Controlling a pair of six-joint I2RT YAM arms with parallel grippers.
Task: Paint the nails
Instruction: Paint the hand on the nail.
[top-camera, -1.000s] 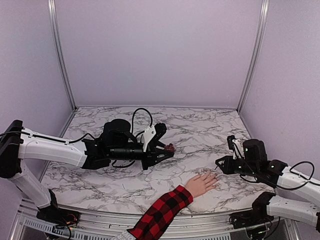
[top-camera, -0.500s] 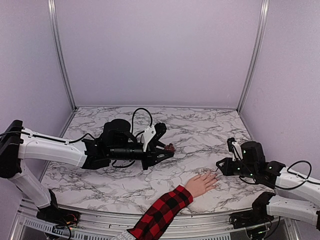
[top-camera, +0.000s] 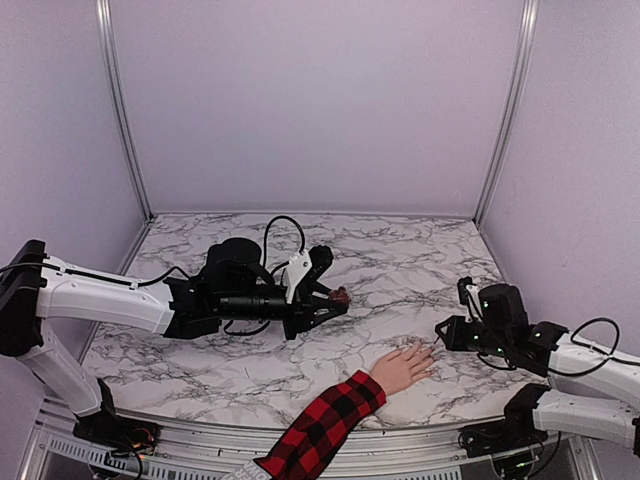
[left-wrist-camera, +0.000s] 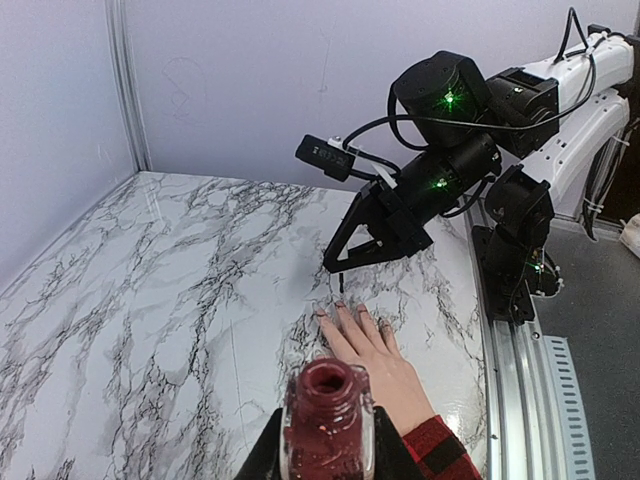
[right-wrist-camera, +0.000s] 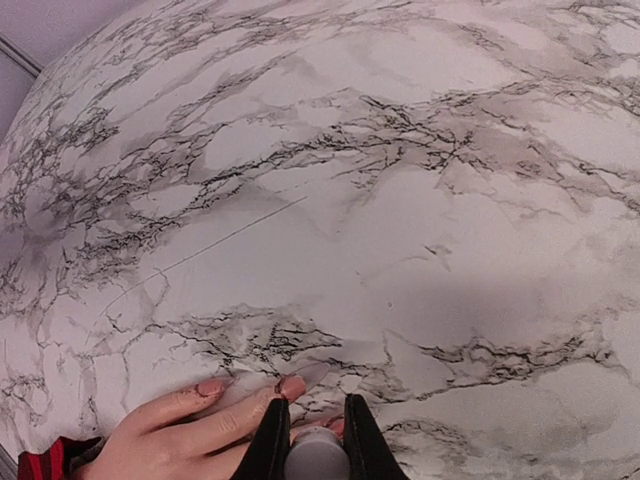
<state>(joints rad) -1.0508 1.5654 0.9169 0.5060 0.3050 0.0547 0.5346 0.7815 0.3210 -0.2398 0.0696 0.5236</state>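
The scene is floored by a white marble-patterned table (top-camera: 420, 260) veined in grey, enclosed by plain lilac walls (top-camera: 320, 100). Across its left half we see the white-and-black left arm (top-camera: 100, 295) stretched out low toward the middle. The white-and-black right arm (top-camera: 590, 360) reaches in from the near right corner.

At the near edge, between the two arms, lies a pale flesh-coloured hand (top-camera: 402, 368), palm down with its fingers pointing toward the right arm. It emerges from a red-and-black plaid sleeve (top-camera: 320, 425).

The left gripper (top-camera: 335, 300) is clenched on a small dark-red glass polish bottle (left-wrist-camera: 326, 415), held upright with its neck open and raised above the table, well apart from the hand.

The right gripper (left-wrist-camera: 345, 262) hangs just beyond the fingertips, angled downward. In the right wrist view we see its black fingers (right-wrist-camera: 268, 440) closed on a whitish round brush cap (right-wrist-camera: 316, 460). A thin dark brush stem (left-wrist-camera: 340, 283) projects downward from it toward the table.

The nails (right-wrist-camera: 292, 386) are the smallest items: they lie flat at the fingertips, directly below the right gripper, and read pinkish in the right wrist view. The stem's tip stands just beside the middle fingertips; we cannot tell whether it touches a nail.
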